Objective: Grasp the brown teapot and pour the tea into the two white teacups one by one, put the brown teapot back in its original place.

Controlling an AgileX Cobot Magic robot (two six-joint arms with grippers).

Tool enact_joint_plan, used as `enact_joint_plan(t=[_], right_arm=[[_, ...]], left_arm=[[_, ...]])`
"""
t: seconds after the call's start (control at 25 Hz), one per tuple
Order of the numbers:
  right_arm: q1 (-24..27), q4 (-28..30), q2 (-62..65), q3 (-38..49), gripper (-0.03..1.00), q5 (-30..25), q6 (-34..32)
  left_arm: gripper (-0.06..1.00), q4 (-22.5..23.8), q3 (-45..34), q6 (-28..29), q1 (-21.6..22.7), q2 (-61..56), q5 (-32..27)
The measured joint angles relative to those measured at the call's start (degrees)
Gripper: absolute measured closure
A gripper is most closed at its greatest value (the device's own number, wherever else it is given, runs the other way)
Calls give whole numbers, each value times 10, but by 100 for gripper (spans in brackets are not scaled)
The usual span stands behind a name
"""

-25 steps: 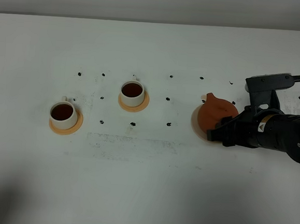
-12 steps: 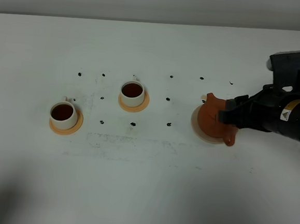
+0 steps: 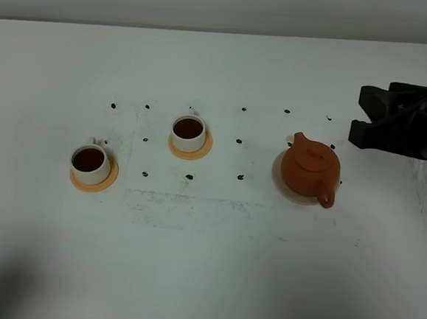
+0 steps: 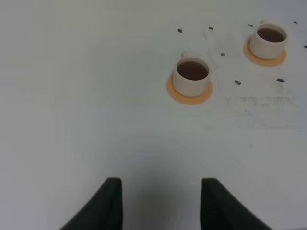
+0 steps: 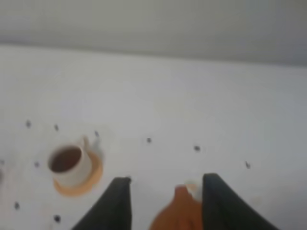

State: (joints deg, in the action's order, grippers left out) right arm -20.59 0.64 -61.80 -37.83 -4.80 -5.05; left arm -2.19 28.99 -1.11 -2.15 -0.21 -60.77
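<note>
Right claw [image 3: 366, 115] empty (jaws apart); brown teapot [image 3: 310, 169] spout points upper-left.

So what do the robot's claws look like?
Both are black. The left claw has two flat, tapering matte fingers with blunt tips. The right claw looks the same; from above, its arm is a chunky black block.

Terracotta-brown teapot [image 3: 310, 168], white teacups [image 3: 91, 164] on orange coasters [image 3: 190, 151]

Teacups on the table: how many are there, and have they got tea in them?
2. One white teacup sits on an orange coaster at the far left; the other teacup sits on its coaster further back, between it and the brown teapot. Both hold dark tea. None looks hidden.
</note>
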Motion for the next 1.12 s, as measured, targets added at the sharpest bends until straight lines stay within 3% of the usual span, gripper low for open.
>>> enact_joint_plan(t=[0.44,0.68,0.76,1.0,1.12], right_arm=[[7,0,96,0,75,0,0],[98,0,177,0,76,-17,0],[134,0,216,0,76,-65,1],[213,2,349,0,76,-325,28],[241,2,396,0,76,-417,34]], left_arm=[[54,0,0,1,0,0,0],[54,0,0,1,0,0,0],[54,0,0,1,0,0,0],[54,0,0,1,0,0,0],[54,0,0,1,0,0,0]])
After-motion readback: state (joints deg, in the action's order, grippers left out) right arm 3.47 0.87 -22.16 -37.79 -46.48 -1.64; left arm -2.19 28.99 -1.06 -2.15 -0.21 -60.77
